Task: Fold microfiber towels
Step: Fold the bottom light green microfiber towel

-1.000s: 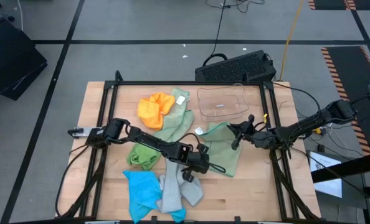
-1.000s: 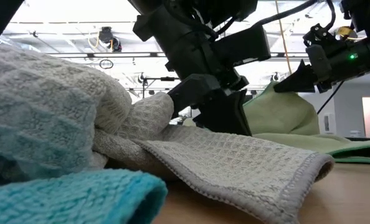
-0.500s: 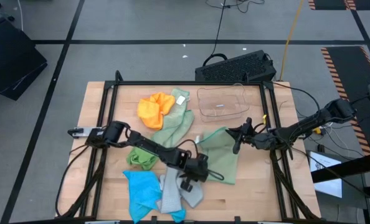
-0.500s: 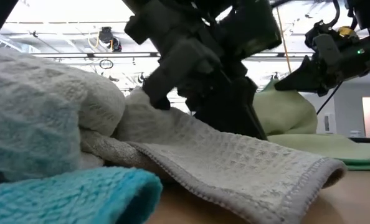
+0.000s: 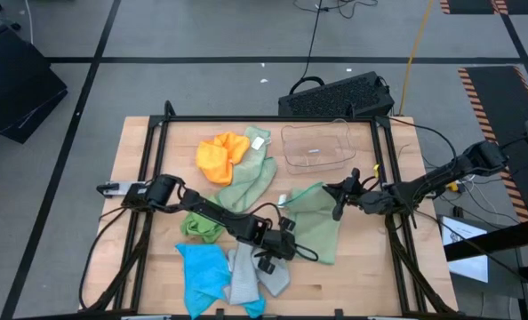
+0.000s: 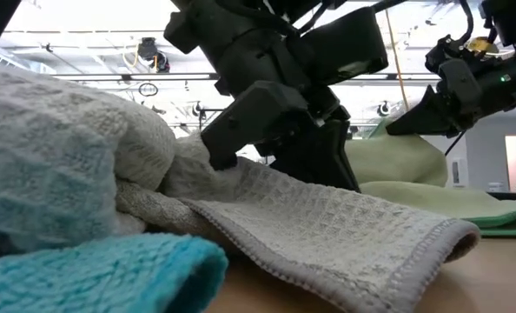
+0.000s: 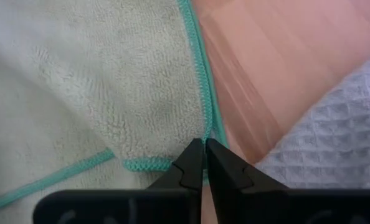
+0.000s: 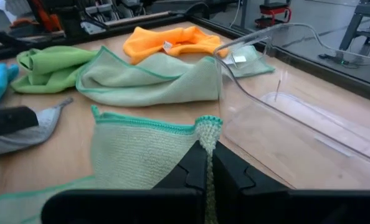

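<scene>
Left pincer point(image 5: 286, 246), closed on the teal-stitched hem of the pale green towel point(image 5: 316, 218), sits just below the worktop's point(image 5: 131, 151) centre; the left wrist view shows both tips point(image 7: 203, 163) meeting over the towel's corner edge, bare wood to one side and the grey waffle towel point(image 7: 334, 137) beyond. Right pincer point(image 5: 337, 200), at about 3 o'clock from centre, is likewise clamped shut on the same towel's opposite corner — its wrist view shows the edge point(image 8: 207, 134) rising between the fingers.

Held at two corners, the pale green towel lies partly spread between the arms; this grip probably serves to stretch it flat or carry one edge over the other, so the fold is judged as just beginning.

Remaining towels wait in a loose cluster:
- orange towel point(image 5: 220, 156) at 11 o'clock
- a second pale green towel point(image 5: 251, 178) just beside it
- bright green towel point(image 5: 204, 224) at 8 o'clock
- blue towel point(image 5: 202, 271) and grey waffle towel at 7 o'clock, the grey one lying under the left arm's wrist

Clear bin point(image 5: 316, 145) stands at 1 o'clock, apart from the held towel — presumably the destination, though no towel can be made out in it.
</scene>
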